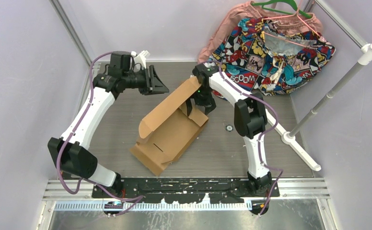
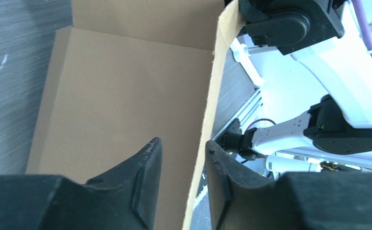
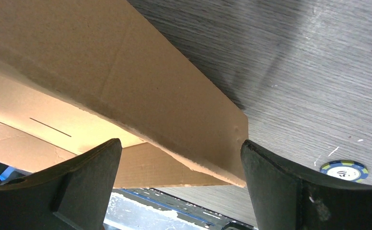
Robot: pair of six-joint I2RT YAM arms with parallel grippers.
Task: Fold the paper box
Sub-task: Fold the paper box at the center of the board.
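Note:
The paper box (image 1: 172, 129) is plain brown cardboard lying half folded mid-table, with one long flap raised on its far-left side. My left gripper (image 1: 164, 88) hovers by that flap's upper end. In the left wrist view the flap's thin edge (image 2: 212, 91) runs between the fingers of the left gripper (image 2: 183, 140), and a gap shows on each side of it, so the jaws are open. My right gripper (image 1: 199, 109) stands over the box's far right corner. It is wide open (image 3: 180, 141), with a cardboard flap (image 3: 141, 81) slanting between its fingers and not gripped.
A comic-print cloth (image 1: 270, 52) and a pink garment on hangers are piled at the back right. A white pole stand (image 1: 328, 96) slants along the right side. A small round chip (image 1: 229, 128) (image 3: 343, 171) lies on the table right of the box.

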